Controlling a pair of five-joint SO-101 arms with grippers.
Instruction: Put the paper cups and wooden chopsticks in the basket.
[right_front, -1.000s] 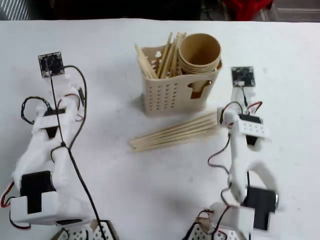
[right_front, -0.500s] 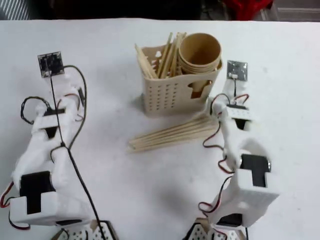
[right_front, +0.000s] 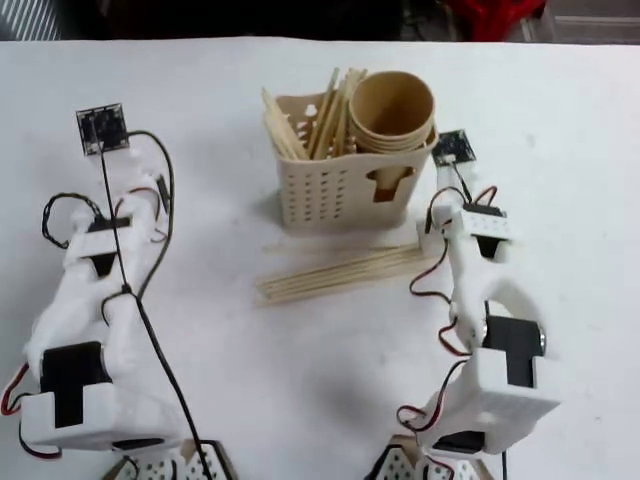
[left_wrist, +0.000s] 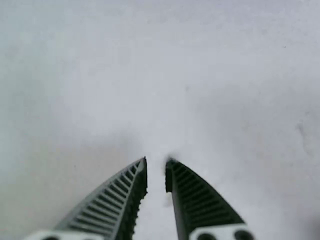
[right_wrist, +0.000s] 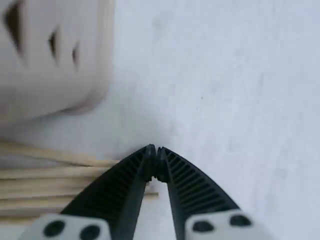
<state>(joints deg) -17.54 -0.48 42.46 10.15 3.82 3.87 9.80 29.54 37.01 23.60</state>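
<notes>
The cream perforated basket (right_front: 345, 190) stands at the table's far middle. It holds a stack of paper cups (right_front: 392, 105) and several upright wooden chopsticks (right_front: 310, 120). More chopsticks (right_front: 340, 272) lie loose on the table in front of it. My right arm (right_front: 478, 235) stands at their right end, beside the basket's right corner. In the right wrist view my right gripper (right_wrist: 155, 150) is shut and empty, its tips just past the chopstick ends (right_wrist: 55, 175), with the basket wall (right_wrist: 50, 60) beyond. My left gripper (left_wrist: 156, 165) is slightly open over bare table; its arm (right_front: 100, 250) sits far left.
The white table (right_front: 250, 380) has free room in front of the loose chopsticks and between the arms. Wires run along both arms, and a small camera board (right_front: 102, 128) hangs off the left arm.
The right arm swung forward and inward to the basket's right corner. The basket slid slightly left. The loose chopsticks' right ends shifted a little toward the near side. The left arm stayed still.
</notes>
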